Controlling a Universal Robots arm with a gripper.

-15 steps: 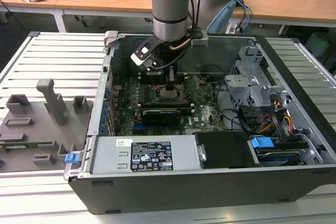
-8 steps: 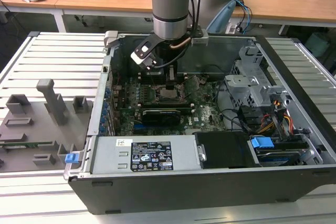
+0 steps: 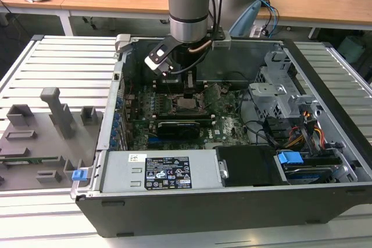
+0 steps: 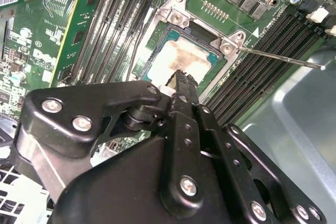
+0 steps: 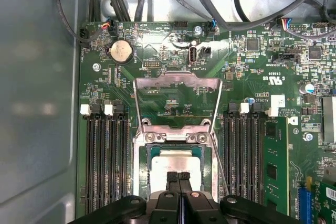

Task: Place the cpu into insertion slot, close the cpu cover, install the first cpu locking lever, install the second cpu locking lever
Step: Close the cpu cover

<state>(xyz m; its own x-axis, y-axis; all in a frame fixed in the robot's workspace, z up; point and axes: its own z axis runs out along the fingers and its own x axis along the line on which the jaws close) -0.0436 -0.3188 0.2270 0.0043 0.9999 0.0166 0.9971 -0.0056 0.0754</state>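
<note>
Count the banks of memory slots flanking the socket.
2. One bank runs between the insertion slot and the grey case wall; the other bank lies between the slot and the green card. The tool hides their near ends.

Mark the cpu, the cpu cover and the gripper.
cpu (image 5: 176, 160): first wrist view, middle of its silvery top.
cpu cover (image 5: 177, 81): first wrist view, free-end bar of the open frame.
gripper (image 5: 178, 176): first wrist view, midway between its shut fingertips.
</note>
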